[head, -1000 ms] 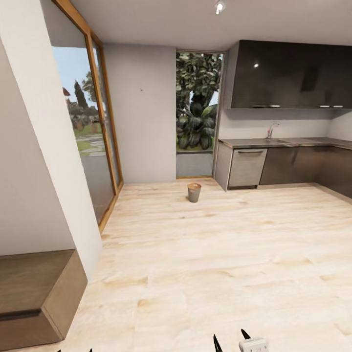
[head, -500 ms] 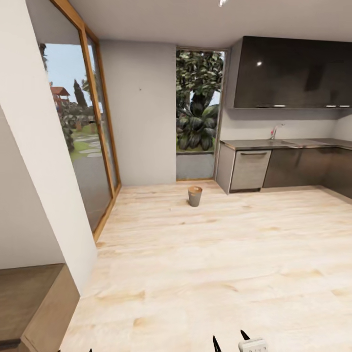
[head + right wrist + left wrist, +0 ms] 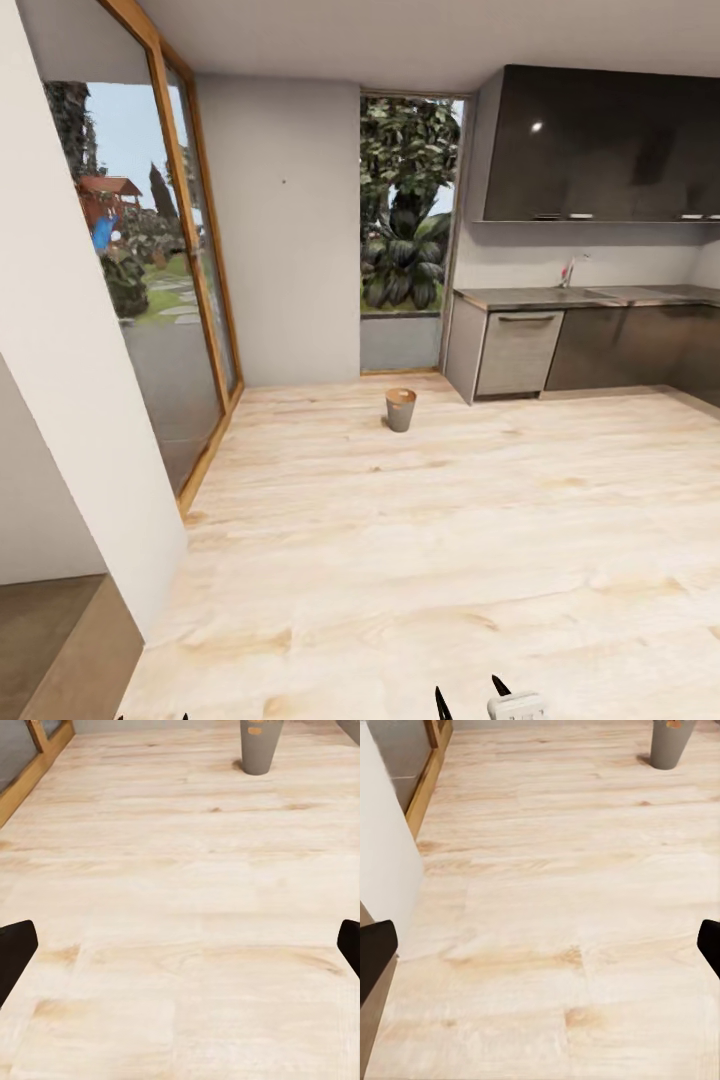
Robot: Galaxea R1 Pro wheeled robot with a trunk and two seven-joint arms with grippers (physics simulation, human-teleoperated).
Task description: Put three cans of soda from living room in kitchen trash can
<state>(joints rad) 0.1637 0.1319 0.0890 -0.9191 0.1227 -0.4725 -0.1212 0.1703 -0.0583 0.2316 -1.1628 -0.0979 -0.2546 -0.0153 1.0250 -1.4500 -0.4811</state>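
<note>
The tash can (image 3: 401,409) stands upright on the kitchen's wood floor, well ahead of me, in front of the garden window. It is a small tapered grey bucket with a coppery inside, also seen in the left wrist view (image 3: 669,742) and the right wrist view (image 3: 260,746). The cans of soda are out of view. My left gripper (image 3: 540,952) is open, its dark fingers (image 3: 375,952) spread wide over bare floor. My right gripper (image 3: 180,949) is open too, with nothing between its fingers (image 3: 15,949). Its tips (image 3: 470,697) poke in at the head view's lower edge.
A white wall corner (image 3: 80,400) and a low wooden bench (image 3: 50,640) stand close on my left. Wood-framed glass panes (image 3: 195,300) run along the left side. Grey cabinets (image 3: 610,345) with a countertop (image 3: 580,296) line the right. Pale wood floor (image 3: 430,560) stretches between me and the bucket.
The whole view has shifted: the camera has moved forward, the bench has slid toward the lower left corner and the bucket looks slightly nearer. Both grippers keep their pose.
</note>
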